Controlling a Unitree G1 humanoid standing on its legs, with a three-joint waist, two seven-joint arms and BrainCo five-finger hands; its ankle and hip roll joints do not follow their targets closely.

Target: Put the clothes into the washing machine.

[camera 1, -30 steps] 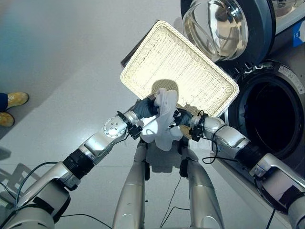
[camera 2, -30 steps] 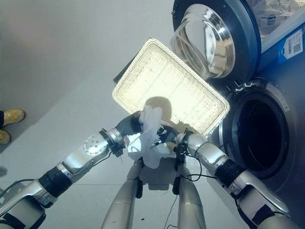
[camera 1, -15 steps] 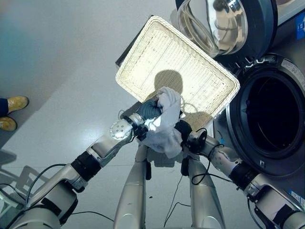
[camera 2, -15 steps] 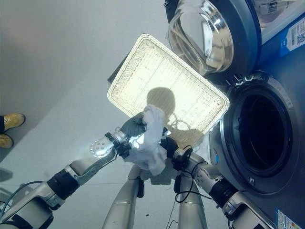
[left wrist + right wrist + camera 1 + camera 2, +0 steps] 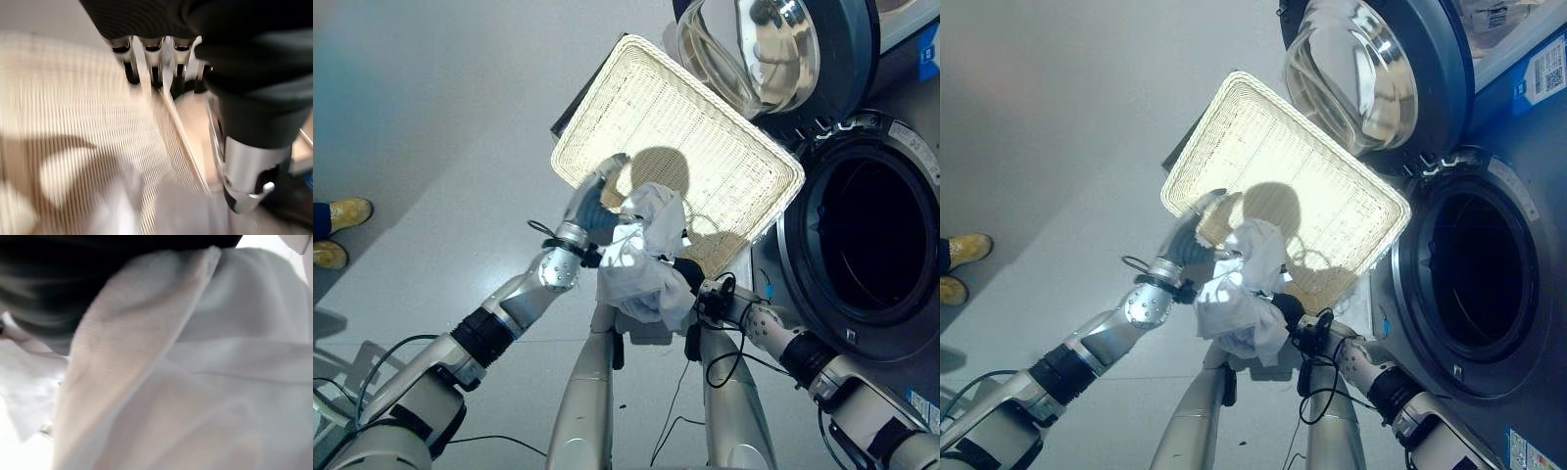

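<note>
We see the white garment (image 5: 641,257) bunched in the air over the near edge of the wicker basket (image 5: 705,127), draped over the right robot hand (image 5: 688,277); those fingers grip it. The left robot hand (image 5: 590,208) spreads straight fingers beside it. The washing machine drum (image 5: 871,235) gapes rightward, door (image 5: 773,49) swung open.

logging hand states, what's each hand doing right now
Left hand: open, fingers straight over the basket rim.
Right hand: closed, fingers buried in the white garment.
</note>
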